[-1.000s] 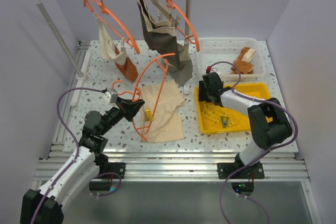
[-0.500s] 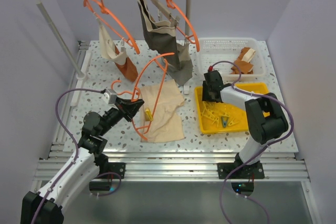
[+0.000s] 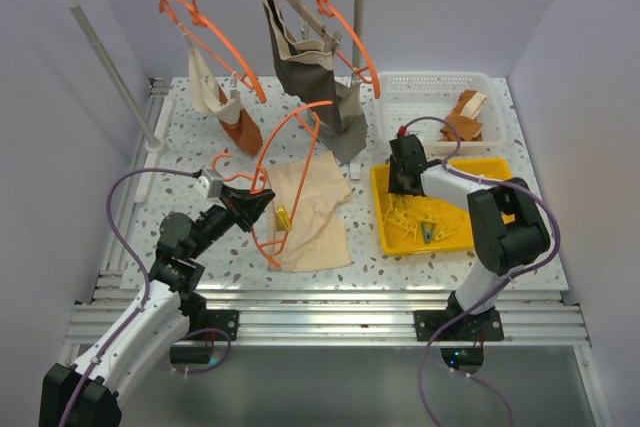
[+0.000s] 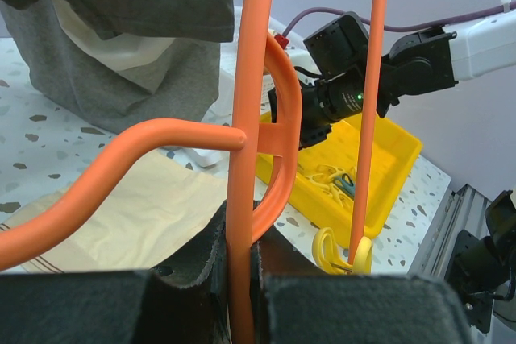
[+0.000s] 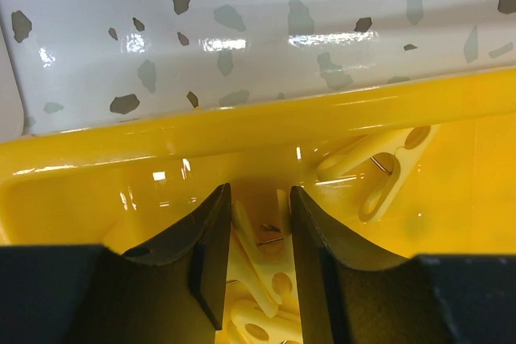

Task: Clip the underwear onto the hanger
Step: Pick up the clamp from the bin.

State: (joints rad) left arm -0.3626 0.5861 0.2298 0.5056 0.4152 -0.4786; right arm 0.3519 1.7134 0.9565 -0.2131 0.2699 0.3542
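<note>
Right gripper [image 5: 256, 227]: jaws partly apart, straddling a yellow peg [image 5: 260, 257] in the yellow tray [image 5: 242, 122]; whether they already pinch it cannot be told. Left gripper [image 4: 239, 267]: clamped on the hanger [image 4: 242, 118]. The underwear [image 3: 315, 209] lies to the right gripper's left, past the tray wall, and just beyond the left gripper's tip (the left arm is nearer). Its long axis runs roughly far-to-near, alongside the hanger's bar. Appearance: pale cream cloth, flat, lightly creased, with a second peg [image 3: 283, 215] above it, clipped on the hanger's bar
</note>
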